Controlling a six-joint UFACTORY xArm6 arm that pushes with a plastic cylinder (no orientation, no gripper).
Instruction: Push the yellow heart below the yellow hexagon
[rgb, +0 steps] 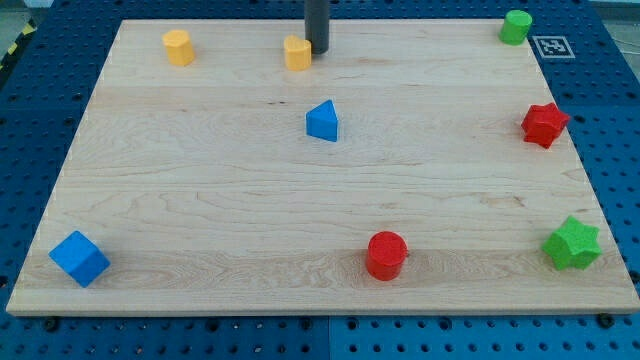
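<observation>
The rod's tip (317, 50) touches the yellow heart's (297, 53) right side; the yellow hexagon (178, 47) sits well left. No jaws.

Pale wooden board (200, 200) with two yellow blocks (178, 47) (297, 52), blue, red and green blocks scattered.

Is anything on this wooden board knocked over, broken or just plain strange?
Nothing stands out. The blocks sit flat and apart on the board; my tip rests right beside the yellow heart, on the view's right.
</observation>
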